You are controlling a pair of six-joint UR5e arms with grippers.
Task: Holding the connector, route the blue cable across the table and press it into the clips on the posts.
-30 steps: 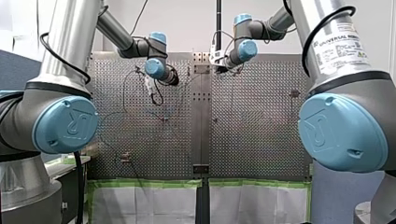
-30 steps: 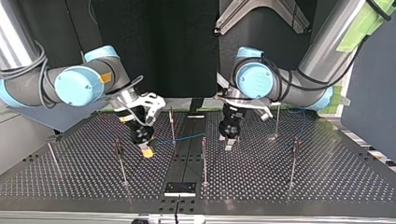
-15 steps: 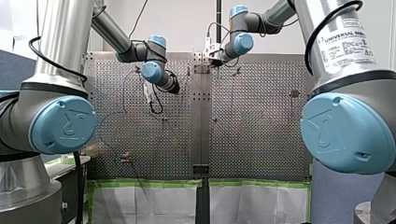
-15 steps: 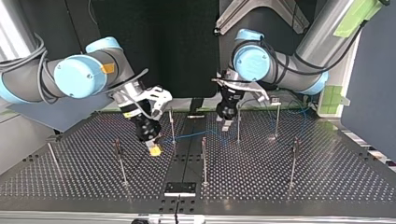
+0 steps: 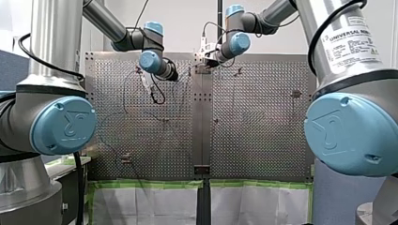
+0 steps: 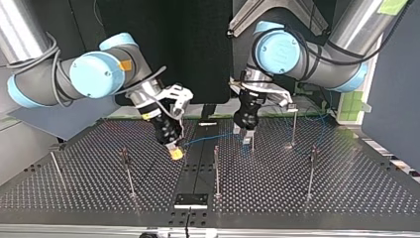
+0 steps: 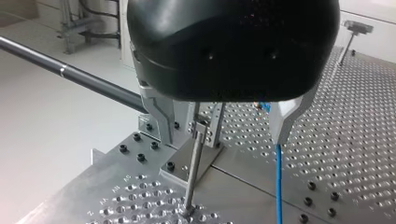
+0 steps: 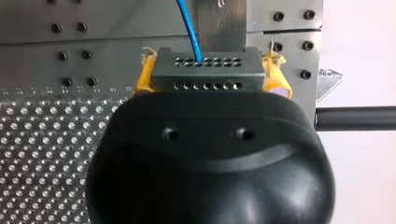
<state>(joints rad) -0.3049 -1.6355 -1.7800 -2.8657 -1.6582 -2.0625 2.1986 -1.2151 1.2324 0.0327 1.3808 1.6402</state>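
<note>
Right fingers (image 8: 276,82) clamp connector (image 8: 208,70); blue cable (image 8: 189,28) exits ahead.

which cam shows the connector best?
Right wrist view: the connector sits close up, clamped between the yellow pads of my right end effector, blue cable leaving it. Top view shows only the yellow pads far off; front and left wrist views don't show it.

The body of the right gripper (image 8: 208,74) hides much of the connector (image 8: 207,63) in its wrist view. In the front view the blue cable (image 8: 189,28) is too thin to trace.
</note>
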